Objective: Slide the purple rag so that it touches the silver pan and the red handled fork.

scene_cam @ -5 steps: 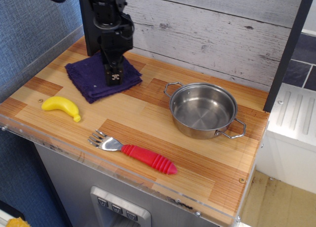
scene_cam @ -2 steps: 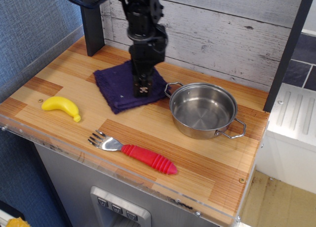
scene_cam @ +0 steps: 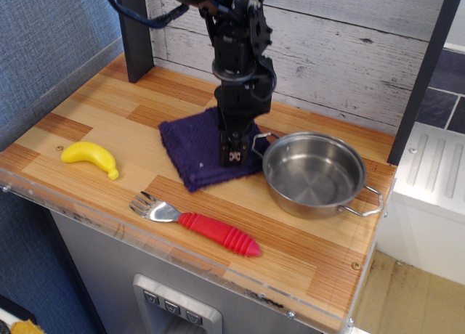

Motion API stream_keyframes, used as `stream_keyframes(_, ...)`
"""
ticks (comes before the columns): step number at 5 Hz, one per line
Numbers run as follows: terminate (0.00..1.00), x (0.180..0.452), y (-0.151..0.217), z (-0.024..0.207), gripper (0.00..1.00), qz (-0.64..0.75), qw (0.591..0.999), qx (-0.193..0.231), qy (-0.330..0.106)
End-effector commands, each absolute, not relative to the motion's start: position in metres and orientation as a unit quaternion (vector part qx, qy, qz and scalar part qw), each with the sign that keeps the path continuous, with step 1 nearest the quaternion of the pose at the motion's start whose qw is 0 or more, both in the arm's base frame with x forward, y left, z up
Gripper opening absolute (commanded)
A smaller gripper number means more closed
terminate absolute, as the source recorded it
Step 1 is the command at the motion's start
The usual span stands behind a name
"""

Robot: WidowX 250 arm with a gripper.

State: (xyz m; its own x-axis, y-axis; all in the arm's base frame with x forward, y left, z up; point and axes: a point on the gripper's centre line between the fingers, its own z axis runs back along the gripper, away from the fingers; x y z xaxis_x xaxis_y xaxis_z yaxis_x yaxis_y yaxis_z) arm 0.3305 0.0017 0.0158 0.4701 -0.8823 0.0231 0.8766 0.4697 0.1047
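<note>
The purple rag (scene_cam: 197, 151) lies flat on the wooden counter, left of the silver pan (scene_cam: 314, 174); its right edge touches the pan's rim and left loop handle. My gripper (scene_cam: 234, 157) points straight down with its tip pressed on the rag's right part, fingers together. The red handled fork (scene_cam: 197, 223) lies near the front edge, tines to the left. A narrow strip of bare wood shows between the rag's front corner and the fork.
A yellow toy banana (scene_cam: 90, 158) lies at the front left. A dark post (scene_cam: 134, 30) stands at the back left. A grey plank wall (scene_cam: 341, 51) runs behind the counter, whose front edge (scene_cam: 218, 276) is close to the fork.
My gripper has dragged the rag to the right and forward, from the back left to the pan. The pan has been pushed a little to the right and forward. Fork and banana have not moved.
</note>
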Motion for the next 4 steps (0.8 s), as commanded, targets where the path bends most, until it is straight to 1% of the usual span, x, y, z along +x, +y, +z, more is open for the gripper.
stream_keyframes(1, 0.00, 0.309, -0.001, 0.037, 1.00, -0.511, 0.856, 0.053, -0.056)
stream_keyframes(3, 0.00, 0.308, 0.003, 0.047, 1.00, -0.499, 0.862, 0.064, -0.064)
stream_keyframes(4, 0.00, 0.312, 0.008, 0.063, 1.00, -0.493, 0.863, 0.084, -0.076)
